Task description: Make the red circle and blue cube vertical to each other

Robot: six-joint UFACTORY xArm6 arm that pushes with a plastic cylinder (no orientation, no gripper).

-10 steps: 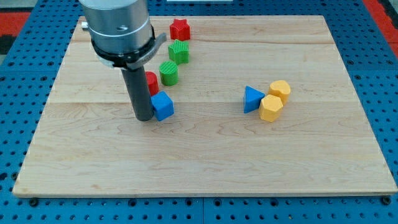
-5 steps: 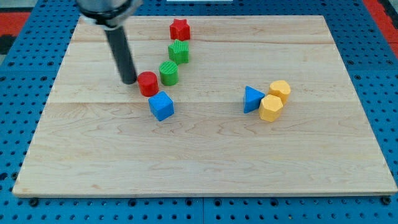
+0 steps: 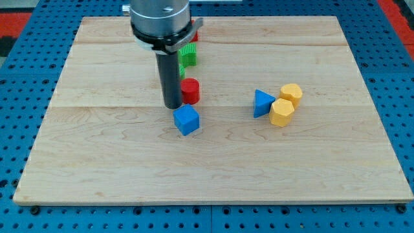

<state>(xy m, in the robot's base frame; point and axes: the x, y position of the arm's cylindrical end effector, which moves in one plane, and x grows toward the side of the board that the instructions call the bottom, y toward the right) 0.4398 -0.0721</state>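
The red circle (image 3: 190, 90) stands on the wooden board (image 3: 97, 162), near the middle. The blue cube (image 3: 186, 120) sits just below it and a little to its left, a small gap apart. My tip (image 3: 173, 105) is down on the board, touching the left side of the red circle and just above the blue cube's upper left corner. The rod and arm body hide most of the blocks behind them.
A green block (image 3: 188, 54) and a bit of a red block (image 3: 193, 35) show past the arm at the view's top. A blue triangle (image 3: 262, 103) and two yellow blocks (image 3: 282, 112) (image 3: 291, 94) sit at the view's right.
My tip moved right from the red circle's left. The red circle and the blue cube have both shifted right. The arm now covers parts of the green blocks and the red star.
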